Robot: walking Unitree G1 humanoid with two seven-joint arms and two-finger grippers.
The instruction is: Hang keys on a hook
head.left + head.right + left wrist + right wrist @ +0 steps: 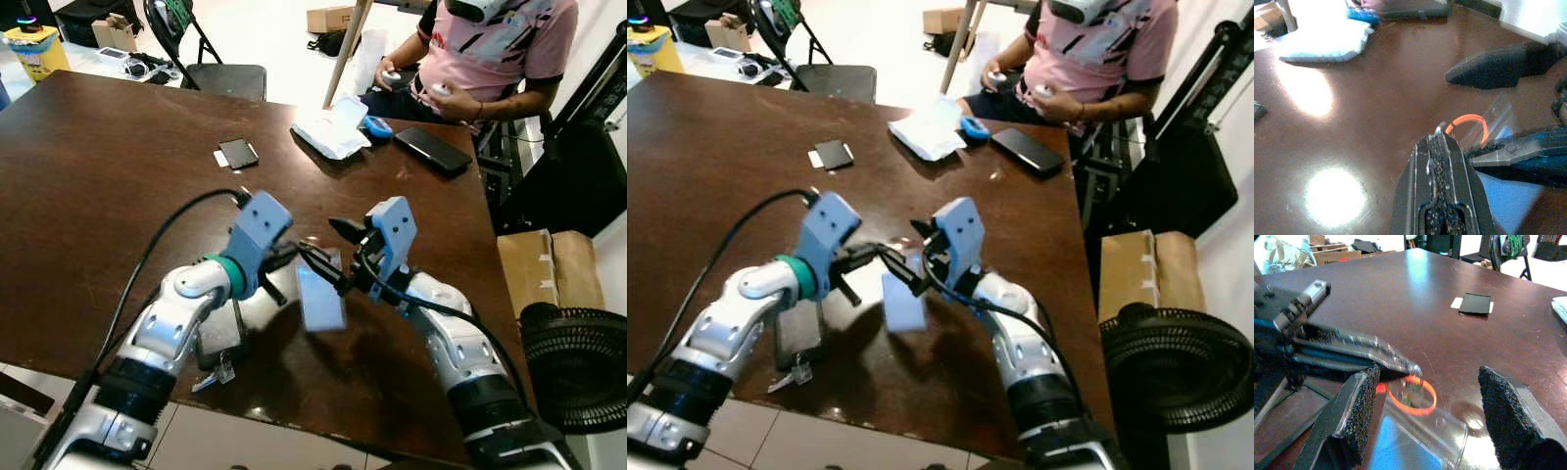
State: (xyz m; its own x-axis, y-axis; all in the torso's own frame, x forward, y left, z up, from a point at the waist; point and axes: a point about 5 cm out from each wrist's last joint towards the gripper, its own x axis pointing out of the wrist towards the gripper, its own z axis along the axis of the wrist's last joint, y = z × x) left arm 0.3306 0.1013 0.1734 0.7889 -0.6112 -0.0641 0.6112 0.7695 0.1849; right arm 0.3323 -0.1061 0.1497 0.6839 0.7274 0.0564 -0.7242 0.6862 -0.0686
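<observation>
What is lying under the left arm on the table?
Under the left arm, a dark flat object lies on the brown table, with a small metal piece at the table edge. The arm covers part of the object, so what it is cannot be told.

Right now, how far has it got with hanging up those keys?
Early on. The left gripper is shut on the orange ring of a clear badge holder with a blue card, lifted above the brown table. The right gripper is open around it, fingers apart. I can see no hook, so the hanging is still left.
</observation>
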